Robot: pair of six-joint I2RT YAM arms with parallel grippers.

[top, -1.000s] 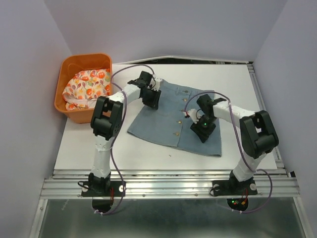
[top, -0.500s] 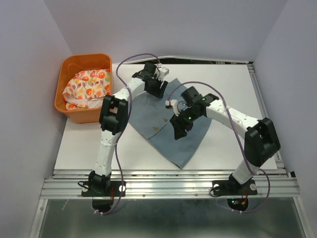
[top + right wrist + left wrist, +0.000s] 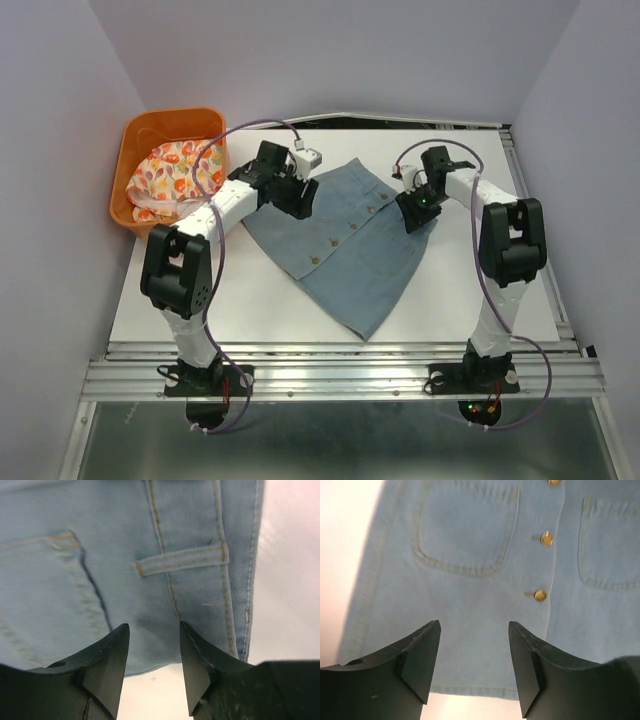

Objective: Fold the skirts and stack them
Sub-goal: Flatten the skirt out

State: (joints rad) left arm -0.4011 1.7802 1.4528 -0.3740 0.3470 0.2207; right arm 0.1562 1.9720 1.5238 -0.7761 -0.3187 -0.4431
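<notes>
The light blue denim skirt [image 3: 345, 250] lies flat and diagonal on the white table, buttons up, one corner pointing at the near edge. My left gripper [image 3: 297, 200] is open over its far left edge. The left wrist view shows the open jaws [image 3: 475, 627] above the denim [image 3: 470, 570], its hem, a pocket and brass buttons [image 3: 540, 595]. My right gripper [image 3: 415, 212] is open over the skirt's far right corner. The right wrist view shows the open jaws [image 3: 154, 630] above the waistband and a belt loop [image 3: 182, 559]. The white floral skirt [image 3: 172, 175] lies bunched in the basket.
The orange plastic basket [image 3: 160, 235] stands at the table's far left. Purple-grey walls close in the left, back and right. A metal rail [image 3: 340, 365] runs along the near edge by the arm bases.
The denim skirt has turned from lying square to lying diagonal. My right gripper moved from the skirt's middle to its far right corner. My left gripper shifted a little towards the near left.
</notes>
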